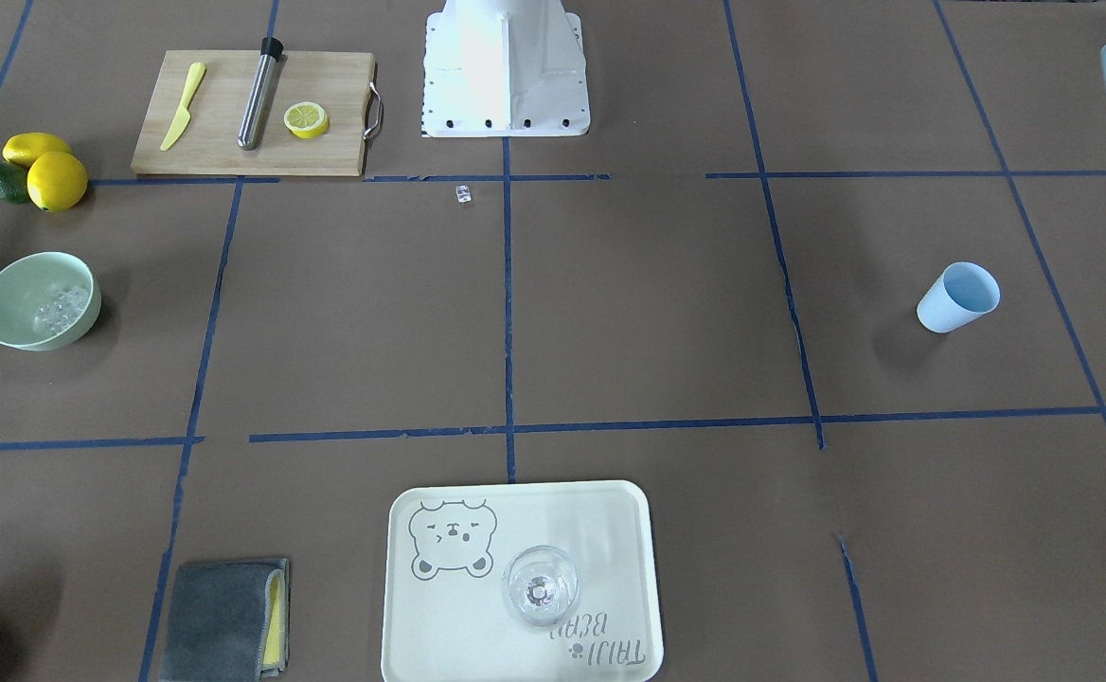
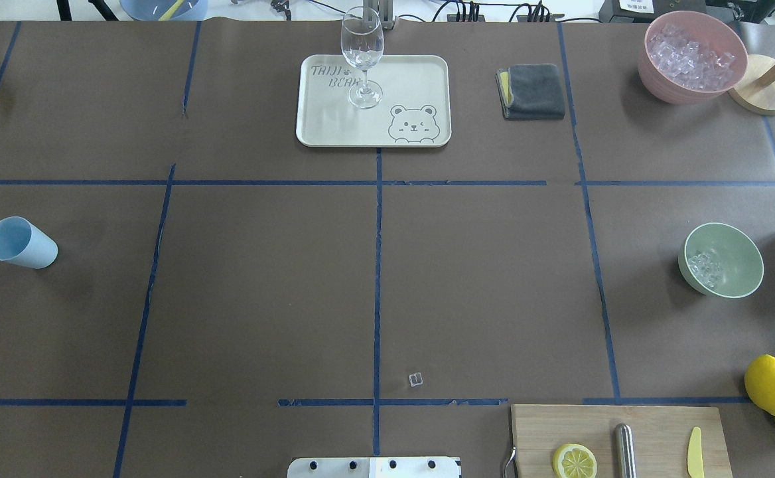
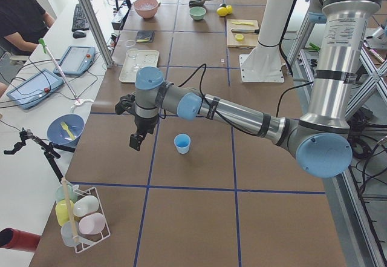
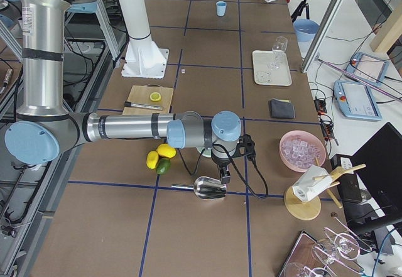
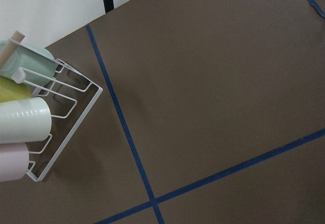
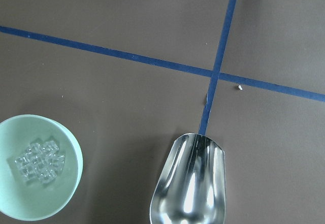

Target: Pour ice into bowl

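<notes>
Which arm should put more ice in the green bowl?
Probably the right. The right gripper hangs by the metal scoop, and its wrist camera sees the bowl with ice close by. The left gripper is far off, by the blue cup.

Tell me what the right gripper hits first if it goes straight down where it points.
Probably the metal scoop lying on the table right under the right gripper, though depth is unclear.

A wine glass (image 2: 361, 53) stands on the tray (image 2: 334, 119), a folded cloth (image 2: 533, 89) beside it.
</notes>
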Controlling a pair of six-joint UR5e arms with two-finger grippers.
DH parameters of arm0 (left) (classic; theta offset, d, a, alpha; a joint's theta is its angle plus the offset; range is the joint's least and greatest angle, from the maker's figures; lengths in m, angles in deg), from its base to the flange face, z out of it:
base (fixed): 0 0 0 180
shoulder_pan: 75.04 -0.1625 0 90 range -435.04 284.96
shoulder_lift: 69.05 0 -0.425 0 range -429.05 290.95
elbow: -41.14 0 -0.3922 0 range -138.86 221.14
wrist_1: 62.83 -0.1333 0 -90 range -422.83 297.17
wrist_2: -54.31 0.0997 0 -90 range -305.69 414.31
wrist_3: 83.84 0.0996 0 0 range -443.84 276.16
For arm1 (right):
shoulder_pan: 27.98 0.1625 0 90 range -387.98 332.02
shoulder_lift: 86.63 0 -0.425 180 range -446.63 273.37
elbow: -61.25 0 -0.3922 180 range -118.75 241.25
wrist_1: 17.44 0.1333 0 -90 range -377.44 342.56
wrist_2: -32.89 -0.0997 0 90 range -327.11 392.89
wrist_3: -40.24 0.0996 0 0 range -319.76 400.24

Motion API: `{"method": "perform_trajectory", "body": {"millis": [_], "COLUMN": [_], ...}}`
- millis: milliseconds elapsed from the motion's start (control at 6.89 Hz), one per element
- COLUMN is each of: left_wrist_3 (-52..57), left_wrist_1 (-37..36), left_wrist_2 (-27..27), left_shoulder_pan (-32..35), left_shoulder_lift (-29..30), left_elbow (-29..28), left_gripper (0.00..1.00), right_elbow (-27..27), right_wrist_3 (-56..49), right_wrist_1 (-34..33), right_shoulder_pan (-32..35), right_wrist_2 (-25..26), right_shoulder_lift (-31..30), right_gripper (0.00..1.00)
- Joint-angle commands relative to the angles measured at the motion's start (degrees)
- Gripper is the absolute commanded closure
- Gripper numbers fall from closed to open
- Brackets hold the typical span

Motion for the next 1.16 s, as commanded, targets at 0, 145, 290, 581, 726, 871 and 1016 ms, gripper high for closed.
{"method": "perform_trajectory", "body": {"millis": [0,145,290,581,726,871,1016], "left_wrist_3": [1.4,1.1,1.1,1.0,1.0,0.9,0.9], "left_wrist_1": [-2.4,-2.3,-2.3,-2.2,-2.2,-2.2,-2.2], "left_wrist_2": [-5.8,-5.7,-5.8,-5.8,-5.8,-5.8,-5.8], "left_shoulder_pan": [3.7,3.7,3.8,3.8,3.9,3.9,4.0], "left_shoulder_lift": [-5.7,-7.3,-8.7,-9.2,-9.2,-9.2,-9.1], "left_elbow": [-1.4,-2.5,-2.9,-3.0,-3.0,-3.0,-3.0], "left_gripper": [0.0,0.0,0.0,0.0,0.0,0.0,0.0], "right_elbow": [0.4,0.0,1.4,3.4,3.4,3.4,3.4], "right_wrist_3": [-0.2,-0.3,-0.2,0.0,0.0,0.1,0.2], "right_wrist_1": [-0.4,-0.2,-0.3,-0.4,-0.4,-0.4,-0.4], "right_shoulder_pan": [0.6,0.6,0.6,1.2,1.8,1.9,1.9], "right_wrist_2": [-0.1,0.2,0.3,-0.2,-0.3,-0.2,-0.2], "right_shoulder_lift": [-1.0,-1.3,-0.6,-0.6,-0.6,-0.6,-0.5], "right_gripper": [0.0,0.0,0.0,0.0,0.0,0.0,0.0]}}
